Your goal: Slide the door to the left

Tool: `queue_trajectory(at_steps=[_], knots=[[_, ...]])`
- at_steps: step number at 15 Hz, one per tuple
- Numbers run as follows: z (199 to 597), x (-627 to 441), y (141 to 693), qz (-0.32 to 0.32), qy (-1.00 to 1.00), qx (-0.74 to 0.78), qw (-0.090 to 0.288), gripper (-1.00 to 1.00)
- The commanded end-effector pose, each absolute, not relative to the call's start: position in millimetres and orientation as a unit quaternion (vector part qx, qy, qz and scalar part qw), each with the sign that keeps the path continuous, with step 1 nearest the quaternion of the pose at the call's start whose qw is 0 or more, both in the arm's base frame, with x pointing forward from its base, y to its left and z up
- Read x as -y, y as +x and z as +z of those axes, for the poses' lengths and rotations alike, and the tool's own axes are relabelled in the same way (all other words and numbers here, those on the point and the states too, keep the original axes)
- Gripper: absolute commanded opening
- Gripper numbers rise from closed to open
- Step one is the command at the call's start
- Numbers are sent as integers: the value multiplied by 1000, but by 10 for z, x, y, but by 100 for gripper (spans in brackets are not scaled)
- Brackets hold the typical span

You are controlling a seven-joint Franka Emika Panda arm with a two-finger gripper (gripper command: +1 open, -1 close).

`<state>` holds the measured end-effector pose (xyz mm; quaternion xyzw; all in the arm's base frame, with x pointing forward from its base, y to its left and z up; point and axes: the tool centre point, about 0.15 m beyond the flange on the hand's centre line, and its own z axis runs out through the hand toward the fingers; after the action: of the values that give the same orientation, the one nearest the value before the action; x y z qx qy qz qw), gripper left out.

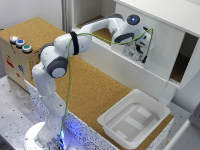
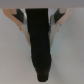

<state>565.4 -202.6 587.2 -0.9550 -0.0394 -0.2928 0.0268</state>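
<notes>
The door, a big flat white panel, sits in the front of the white cabinet, covering most of the opening w/ a dark gap of cabinet interior showing past its edge toward the exterior view's right. The gripper is right up against the door face, near its middle, w/ the arm reaching across the cork-topped table to it. In the wrist view a dark vertical shape, prob. the door's dark handle, runs between the pale fingers, w/ plain white surface either side; it looks as if the fingers straddle it, but whether they stand apart from it or are clamped on it I cannot tell — too blurred. Handling, as a guess: panel looks stiff, smooth & fairly light, riding in a track, so it should glide w/ a steady sideways push rather than need lifting. The smooth face is slippery, no grip there; the handle is the best place to bear on. Push parallel to the cabinet front, else it may jam in the track. A white plastic tray sits on the table below the cabinet, well apart from the door; three coloured buttons sit on a box far from the cabinet.
</notes>
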Motion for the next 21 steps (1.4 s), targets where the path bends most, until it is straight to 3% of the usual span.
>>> queue_trajectory(at_steps=[1,12,17,21], knots=[[5750,1549,5567,-294,-955,25,-18,-100],[5747,1041,5578,-296,-954,42,-25,-100],[5737,765,5552,-305,-949,55,-51,-100],[5726,542,5540,-302,-950,65,-43,-100]])
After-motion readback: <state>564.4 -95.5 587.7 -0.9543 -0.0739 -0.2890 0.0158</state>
